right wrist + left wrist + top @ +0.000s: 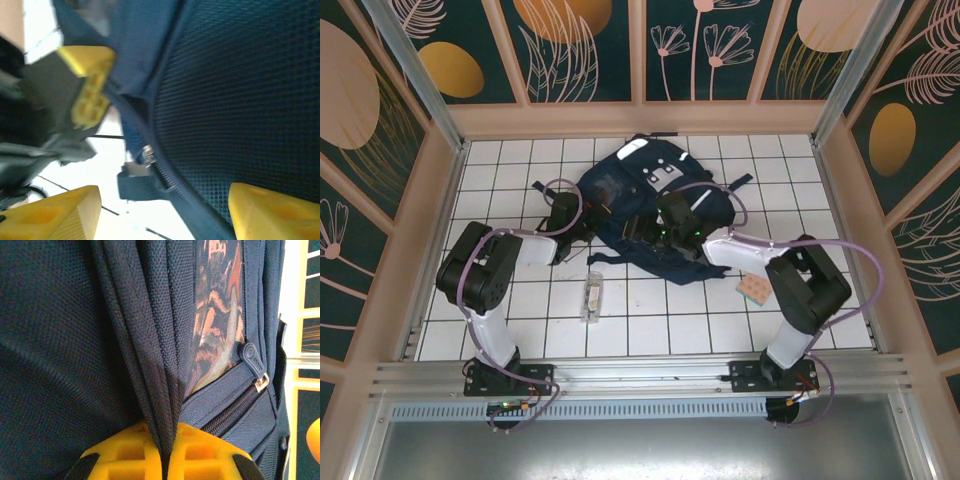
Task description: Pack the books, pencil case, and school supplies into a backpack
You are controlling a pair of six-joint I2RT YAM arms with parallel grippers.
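Nearest the arm bases in the top view, the narrow clear box (591, 297) is lying lower centre-left with its long axis running up and down the frame, closer to the left arm. The pinkish-tan pad (755, 288) is lying lower right, just beside the right arm. Beyond these, a fold of the backpack (640, 200) is being pinched by the left gripper (164, 456), its jaws pressed together on the navy fabric. The right gripper (162, 214) is being held spread, with the backpack's zippered edge running diagonally between its jaws from lower centre toward the top of the frame and the zipper pull (146, 156) just above them. The coming move is judged to turn on that edge being caught while the fold is being held taut. The pinch is being shown in the left wrist view; the loose supplies are being shown in the top view.
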